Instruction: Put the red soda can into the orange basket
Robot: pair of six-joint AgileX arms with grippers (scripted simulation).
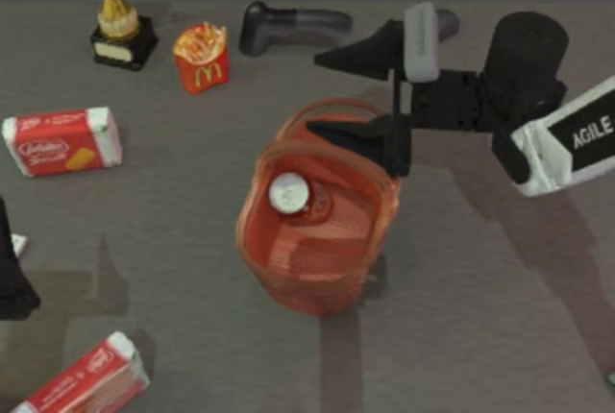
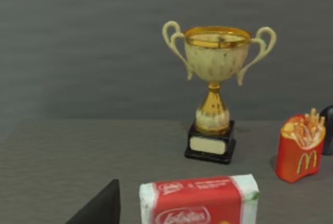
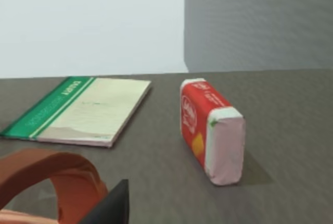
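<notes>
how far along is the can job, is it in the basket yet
Done: the red soda can lies tipped over inside the orange basket. In hand: nothing; the right gripper is open above the basket's far rim, its fingers apart and off the can. Left: only pulling the right arm clear. The left arm sits parked at the table's left edge.

Top view looks straight down; both wrist views sit low, only the left one showing the fries carton (image 1: 201,58).
</notes>
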